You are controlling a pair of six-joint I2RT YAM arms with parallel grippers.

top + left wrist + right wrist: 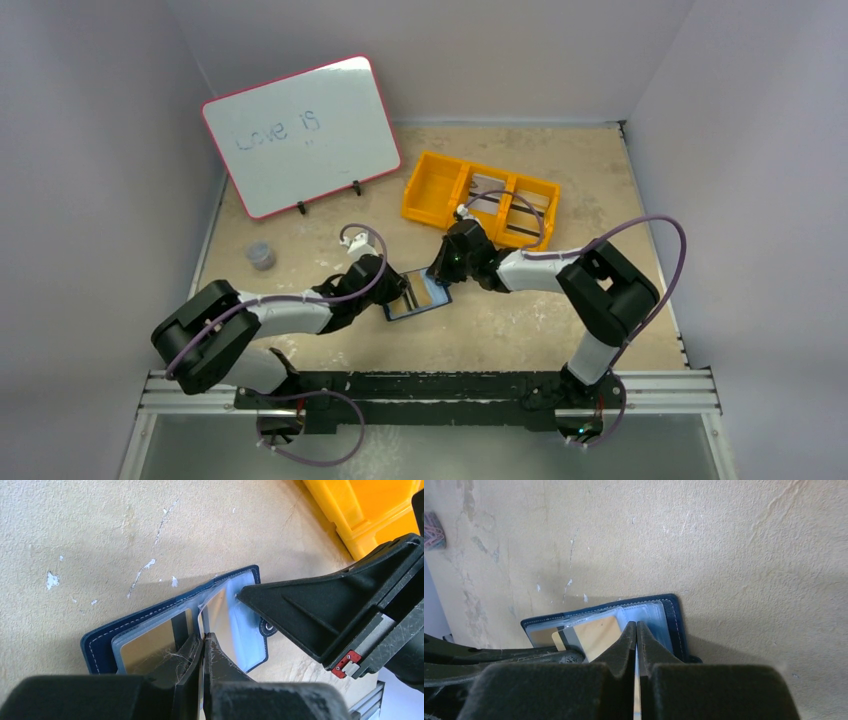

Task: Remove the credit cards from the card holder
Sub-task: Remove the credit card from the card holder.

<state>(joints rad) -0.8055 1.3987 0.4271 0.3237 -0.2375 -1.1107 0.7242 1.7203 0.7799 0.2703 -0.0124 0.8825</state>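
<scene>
**Step in hand:** extraction from the open holder. The card holder (pixel 418 295) lies spread flat at the centre of the surface (pixel 520 330), nearer than the orange tray (pixel 425 195) and apart from it. Both arms converge on it.

**Left hand** (pixel 397 290): fingers drawn fully together. In the left wrist view the tips (pixel 202 641) meet at the near edge of a pale leaf that stands up from the holder's inner pockets. Whether they pinch that leaf, a card inside it, or nothing cannot be told.

**Right hand** (pixel 440 272): likewise closed tight. It bears on the holder's right half, and a pale sliver shows between its fingers (pixel 628 640). What that sliver is cannot be told.

**Task item:** a striped card (pixel 591 636), tan-faced with a dark band, sits in a pocket on the holder's left half. One corner appears to project past the pocket edge, just beside the right hand's tips and to their left.

**Next move, by judgement:** one hand must pin the cover while the other draws the card along the line of the pocket mouth. The see-through pocket may drag the whole holder with it.
</scene>
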